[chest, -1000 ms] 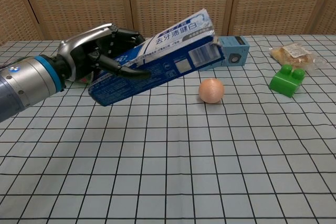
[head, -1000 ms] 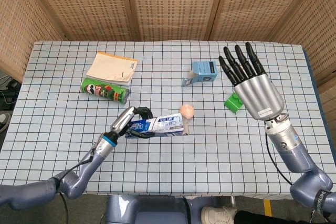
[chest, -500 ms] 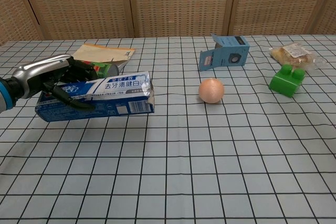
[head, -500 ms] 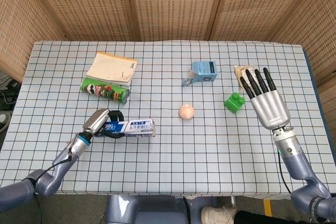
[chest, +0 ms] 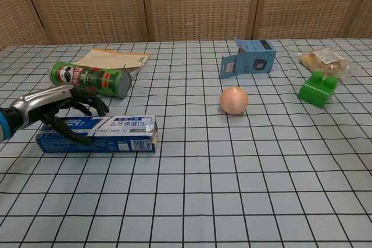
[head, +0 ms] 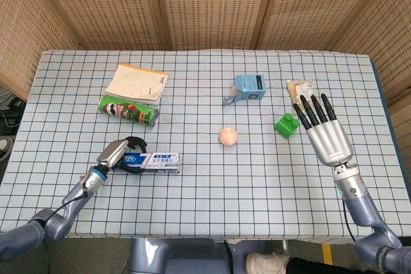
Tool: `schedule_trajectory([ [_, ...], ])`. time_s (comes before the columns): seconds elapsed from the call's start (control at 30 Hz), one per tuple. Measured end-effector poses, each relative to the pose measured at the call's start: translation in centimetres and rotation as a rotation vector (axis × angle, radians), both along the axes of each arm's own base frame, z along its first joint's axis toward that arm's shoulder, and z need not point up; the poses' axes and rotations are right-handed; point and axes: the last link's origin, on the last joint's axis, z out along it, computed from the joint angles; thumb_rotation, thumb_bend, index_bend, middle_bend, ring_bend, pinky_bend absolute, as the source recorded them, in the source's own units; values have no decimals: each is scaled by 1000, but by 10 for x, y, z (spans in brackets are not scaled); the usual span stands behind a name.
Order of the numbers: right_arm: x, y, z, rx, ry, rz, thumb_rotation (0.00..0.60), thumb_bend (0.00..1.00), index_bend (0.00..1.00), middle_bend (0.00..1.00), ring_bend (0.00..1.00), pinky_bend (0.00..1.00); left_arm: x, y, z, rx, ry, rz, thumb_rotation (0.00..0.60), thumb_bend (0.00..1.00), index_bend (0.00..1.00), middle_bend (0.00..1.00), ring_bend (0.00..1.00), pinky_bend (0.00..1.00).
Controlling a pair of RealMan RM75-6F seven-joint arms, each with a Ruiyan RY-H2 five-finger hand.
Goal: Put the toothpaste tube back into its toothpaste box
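The toothpaste box (head: 153, 162) lies flat on the checked tabletop (head: 212, 203), its length running left to right. The robot's left hand (head: 114, 156) is at the box's left end, fingers (chest: 87, 106) curled loosely over and around it; the chest view shows them arched above the box (chest: 97, 134) with one finger running along its front face, but the hand has opened and no longer grips the box. The box's right end looks slightly torn or open. No toothpaste tube can be made out on its own; whether it sits inside the box cannot be told.

Just behind the box lies a green chip can (head: 128, 110) on its side, and behind the can a tan booklet (head: 137, 82). To the right of the box, well apart, sits a small peach-coloured ball (head: 228, 136). Farther right and back stands a small blue carton (head: 247, 88) with its flap open. Beyond the ball to the right is a green toy brick (head: 287, 124), and behind that a wrapped snack (head: 299, 86).

The right hand (head: 324, 134) hovers far right of the box, fingers straight and apart, holding nothing.
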Motion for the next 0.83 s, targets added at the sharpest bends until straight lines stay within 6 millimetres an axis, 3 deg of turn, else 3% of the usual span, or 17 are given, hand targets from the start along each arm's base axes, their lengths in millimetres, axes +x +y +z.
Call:
schedule_trajectory([
  [0.2,-1,13,4,6,-75,-10,600,0,1,0,1,0,4,-3,20,60,-33,-36,600,0,8,0,0,0],
  [0.37,-4,37,8,44,-181,-49,600,0,0,0,0,0,7,-16,54,215,-12,-100,600,0,0,0,0,0],
  [0.57,-16,69,8,51,-276,-76,600,0,0,0,0,0,2,-44,90,369,161,-85,600,0,0,0,0,0],
  [0.83,-33,101,1,42,-366,-113,600,0,0,0,0,0,-1,-111,152,544,332,129,600,0,0,0,0,0],
])
